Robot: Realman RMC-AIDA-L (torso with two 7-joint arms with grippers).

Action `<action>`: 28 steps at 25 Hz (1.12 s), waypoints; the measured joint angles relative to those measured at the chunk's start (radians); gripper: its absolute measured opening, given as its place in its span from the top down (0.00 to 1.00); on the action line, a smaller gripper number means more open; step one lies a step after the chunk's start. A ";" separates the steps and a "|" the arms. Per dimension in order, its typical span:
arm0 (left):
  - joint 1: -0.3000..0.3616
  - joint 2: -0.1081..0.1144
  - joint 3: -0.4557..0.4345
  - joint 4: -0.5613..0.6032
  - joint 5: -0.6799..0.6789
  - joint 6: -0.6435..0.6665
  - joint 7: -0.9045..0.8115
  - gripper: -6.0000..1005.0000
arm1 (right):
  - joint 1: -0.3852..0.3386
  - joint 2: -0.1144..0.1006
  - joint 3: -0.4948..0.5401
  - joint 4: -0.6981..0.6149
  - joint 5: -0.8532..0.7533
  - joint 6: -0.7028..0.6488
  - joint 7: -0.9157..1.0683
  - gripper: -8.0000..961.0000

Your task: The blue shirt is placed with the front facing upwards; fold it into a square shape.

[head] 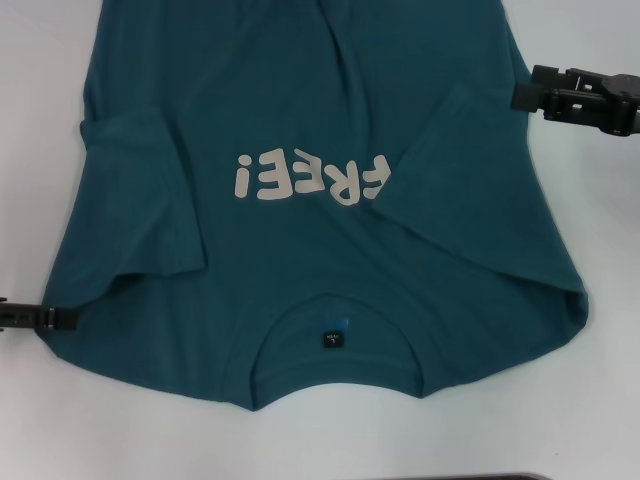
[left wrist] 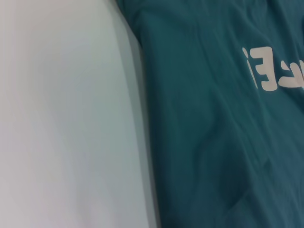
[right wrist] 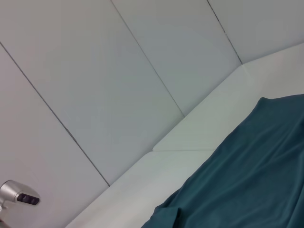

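The blue shirt (head: pixel 300 260) lies flat on the white table, front up, with its collar (head: pixel 335 335) toward me and the white "FREE!" lettering (head: pixel 310 175) upside down. Both sleeves lie folded inward over the body. My left gripper (head: pixel 55 318) is low at the shirt's left shoulder edge, its tip at the cloth. The left wrist view shows the shirt's side edge (left wrist: pixel 142 95) and part of the lettering. My right gripper (head: pixel 525 88) is open and empty, just off the shirt's right edge. The right wrist view shows a far corner of the shirt (right wrist: pixel 247 180).
Bare white table (head: pixel 600 200) shows on both sides of the shirt and in front of the collar. A dark strip (head: pixel 500 477) lies at the near edge. The right wrist view shows a panelled wall (right wrist: pixel 118 71) and a small metal fitting (right wrist: pixel 16 194).
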 joint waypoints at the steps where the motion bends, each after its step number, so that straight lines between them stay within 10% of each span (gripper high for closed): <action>1: -0.001 0.000 0.001 0.001 0.001 0.002 0.000 0.13 | 0.000 0.000 0.000 0.000 0.000 0.000 0.000 0.02; 28: -0.084 -0.053 0.057 -0.004 0.005 0.092 -0.001 0.13 | 0.001 -0.006 0.000 0.000 0.000 0.000 0.009 0.02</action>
